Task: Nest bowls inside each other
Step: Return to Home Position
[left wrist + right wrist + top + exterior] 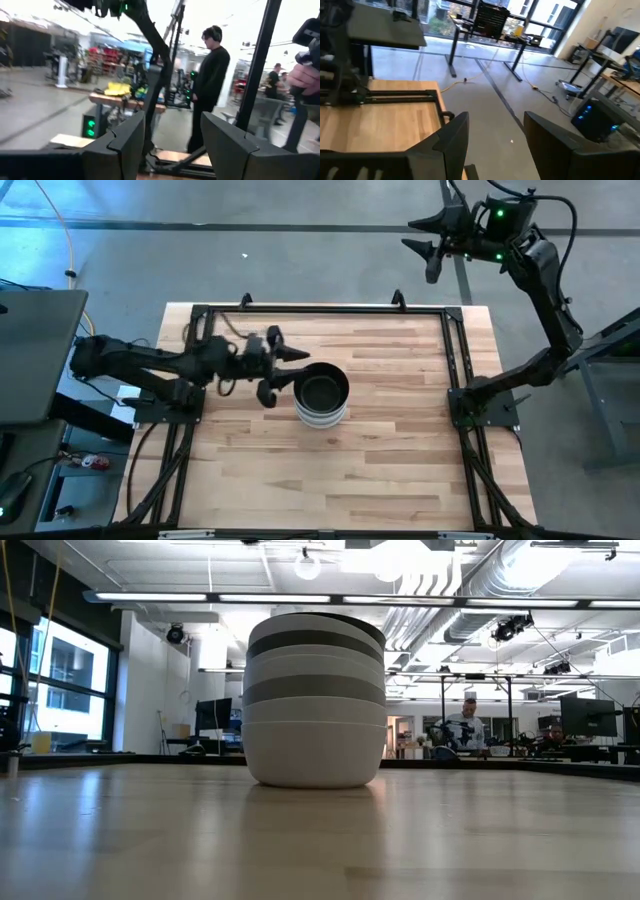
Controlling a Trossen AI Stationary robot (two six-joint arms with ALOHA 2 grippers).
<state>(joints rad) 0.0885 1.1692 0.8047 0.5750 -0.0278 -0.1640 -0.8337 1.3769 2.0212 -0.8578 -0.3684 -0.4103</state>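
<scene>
The bowls (pixel 322 393) stand nested in one stack near the middle of the table, the lowest one resting on the wood. In the low view the stack (pixel 315 700) shows white and grey bands, and from above the topmost bowl's inside looks black. My left gripper (pixel 281 373) is partly open well above the stack's height, its fingers pointing about level and touching nothing. It does not show in the low view. My right gripper (pixel 428 246) is partly open too, raised beyond the table's far right corner. Neither wrist view shows the bowls.
A black frame (pixel 455 350) runs along the table's left, far and right edges. Bare wood (pixel 350 470) lies between the stack and the near edge. A person (pixel 210 75) stands in the room beyond the table, and a hand (pixel 305 80) shows at that view's edge.
</scene>
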